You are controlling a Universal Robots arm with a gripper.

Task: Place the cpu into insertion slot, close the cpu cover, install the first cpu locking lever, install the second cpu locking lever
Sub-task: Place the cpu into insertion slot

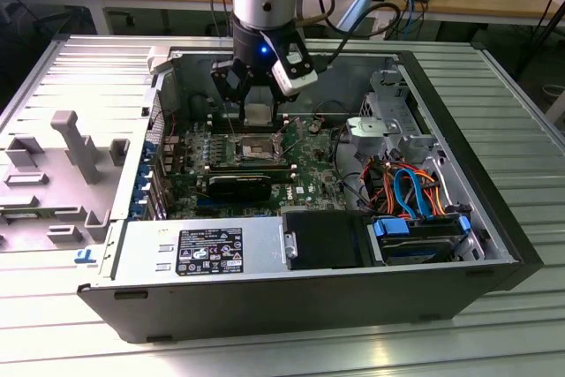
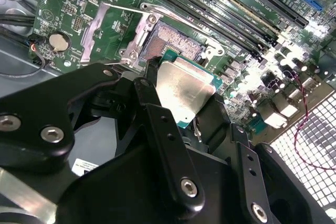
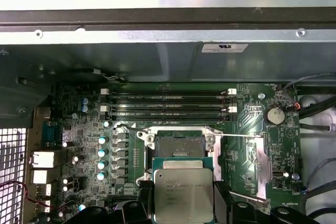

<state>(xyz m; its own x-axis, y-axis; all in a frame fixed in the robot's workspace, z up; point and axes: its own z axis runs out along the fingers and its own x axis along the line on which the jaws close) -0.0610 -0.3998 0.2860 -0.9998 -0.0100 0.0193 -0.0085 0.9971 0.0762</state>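
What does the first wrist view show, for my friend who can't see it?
The claw grips the cpu, a silver square chip, close to the empty insertion slot on the green motherboard. Long black memory slots lie beyond the slot.

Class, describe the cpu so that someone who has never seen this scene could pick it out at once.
Look inside the open computer case at the green motherboard. Near its square insertion slot, the arm's black hand grips the cpu. It is the small flat square with a dull silver top, the one chip held off the board rather than fixed to it.
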